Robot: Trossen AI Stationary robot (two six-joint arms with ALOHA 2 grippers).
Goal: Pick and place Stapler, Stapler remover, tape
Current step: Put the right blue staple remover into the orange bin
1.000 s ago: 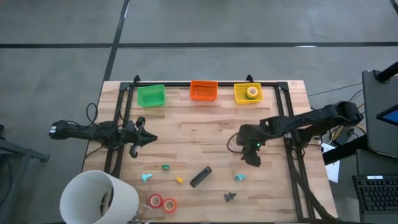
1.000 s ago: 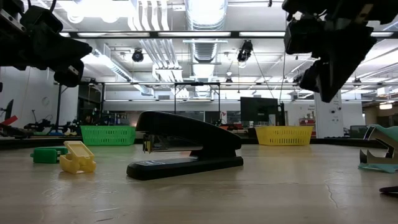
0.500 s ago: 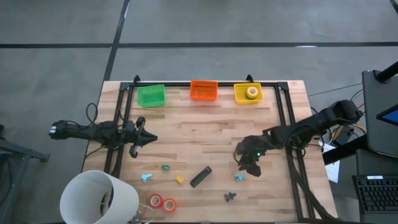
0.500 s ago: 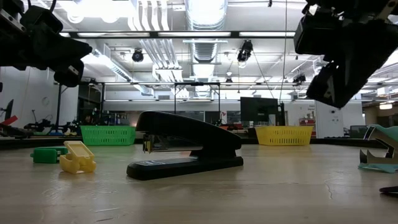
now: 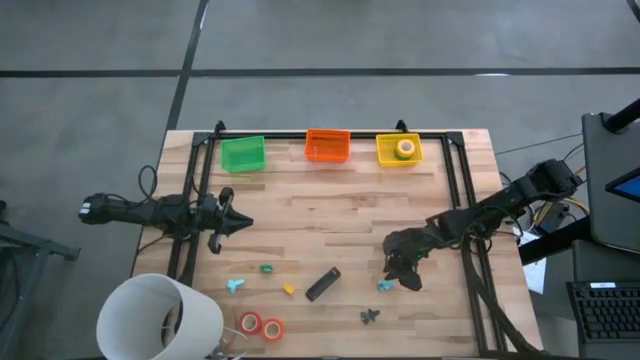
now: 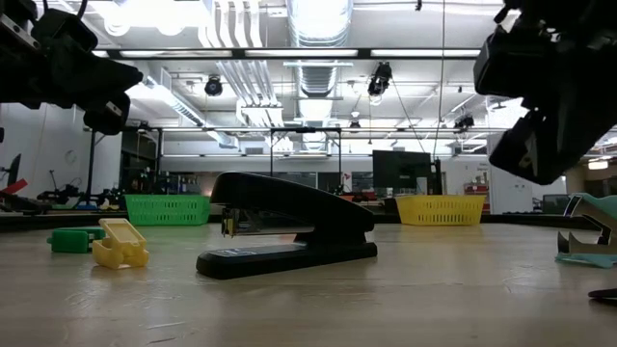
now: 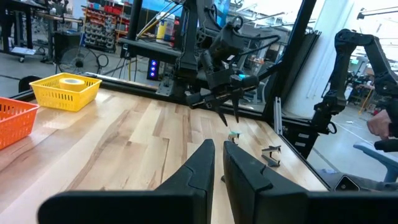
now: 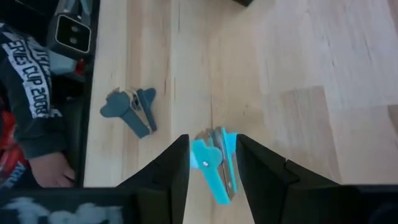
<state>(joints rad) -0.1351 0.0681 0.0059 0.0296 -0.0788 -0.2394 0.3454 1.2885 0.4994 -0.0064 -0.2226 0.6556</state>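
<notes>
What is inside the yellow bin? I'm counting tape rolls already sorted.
One yellow tape roll lies inside the yellow bin. Nothing else shows there; anything beneath the roll is hidden.

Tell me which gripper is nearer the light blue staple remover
Right. The right gripper hangs part open above and just short of the light blue staple remover, fingers not yet around it; the left gripper waits far across the table.
</notes>
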